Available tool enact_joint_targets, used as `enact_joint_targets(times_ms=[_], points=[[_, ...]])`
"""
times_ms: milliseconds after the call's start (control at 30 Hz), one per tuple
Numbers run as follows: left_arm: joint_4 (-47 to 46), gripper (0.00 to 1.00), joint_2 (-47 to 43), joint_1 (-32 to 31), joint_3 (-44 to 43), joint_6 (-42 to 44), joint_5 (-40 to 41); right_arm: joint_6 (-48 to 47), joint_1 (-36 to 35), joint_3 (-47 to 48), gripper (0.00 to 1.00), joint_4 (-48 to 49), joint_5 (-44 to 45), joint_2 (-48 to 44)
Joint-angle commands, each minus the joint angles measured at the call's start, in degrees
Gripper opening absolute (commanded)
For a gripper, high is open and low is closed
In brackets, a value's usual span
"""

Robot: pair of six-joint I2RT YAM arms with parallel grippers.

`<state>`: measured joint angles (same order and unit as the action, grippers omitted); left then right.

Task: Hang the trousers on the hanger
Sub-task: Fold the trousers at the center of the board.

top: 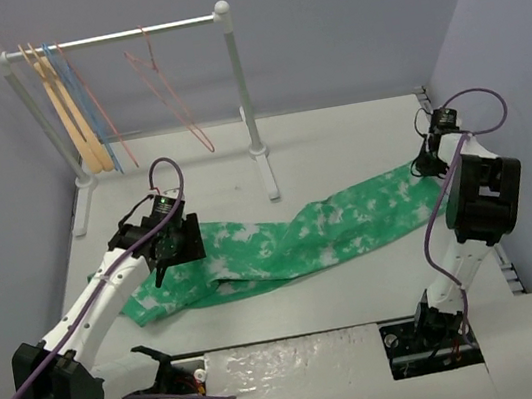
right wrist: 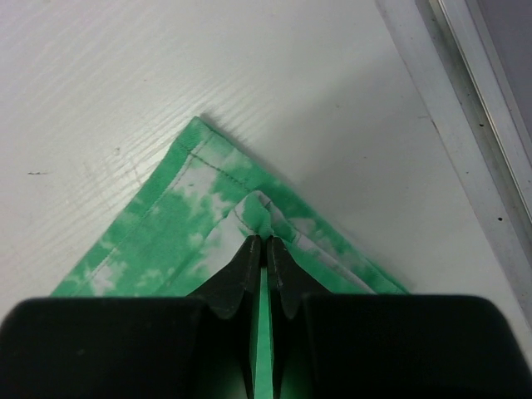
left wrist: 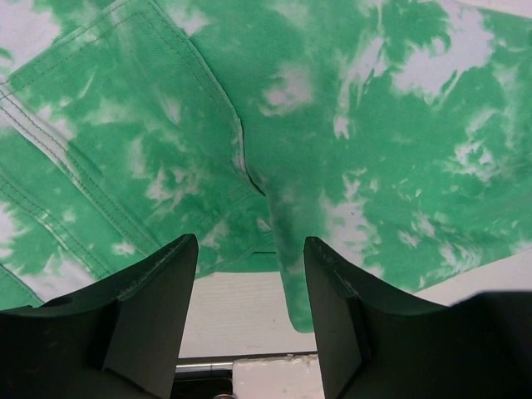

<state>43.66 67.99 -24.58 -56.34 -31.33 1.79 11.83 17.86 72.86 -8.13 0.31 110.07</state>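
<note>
From above, the left arm stretches diagonally from its near-left base, wrist bent down, so that the left tool [top: 167, 247] hangs over the waist end of the trousers [top: 303, 239], which lie flat across the desk [top: 337, 138]. The right arm stands folded at the right edge, its right tool [top: 429, 161] down on the far leg end. The hanger [top: 173, 93] hangs near the middle of the rail [top: 119, 35], apart from two wooden hangers [top: 64, 105] and blue wire hangers [top: 80, 97] at its left end. In the left wrist view, the fingers [left wrist: 158, 291] stand spread and released above green cloth. In the right wrist view, the tool is clenched on a pinched fold at the leg's corner.
</note>
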Motion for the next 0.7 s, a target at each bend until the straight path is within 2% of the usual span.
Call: enact_joint_targets(times_ms=[0, 300, 500, 667], points=[[-1.57, 0.51, -0.11, 0.14, -0.94, 1.30, -0.04, -1.07, -2.04, 2.32, 0.00, 1.19, 2.21, -5.77], [-0.46, 0.50, -1.39, 0.66, -1.49, 1.63, 0.88, -4.52, -5.98, 7.66, 0.00, 1.87, 0.22, -10.25], [0.02, 0.50, -3.46, 0.85, -1.15, 0.75, 2.68, -6.19, -6.43, 6.43, 0.00, 5.38, -1.71, -14.86], [-0.32, 0.50, -4.25, 1.15, -0.21, -0.29, 3.16, -7.06, -5.67, 7.08, 0.00, 6.91, -2.30, -9.94]])
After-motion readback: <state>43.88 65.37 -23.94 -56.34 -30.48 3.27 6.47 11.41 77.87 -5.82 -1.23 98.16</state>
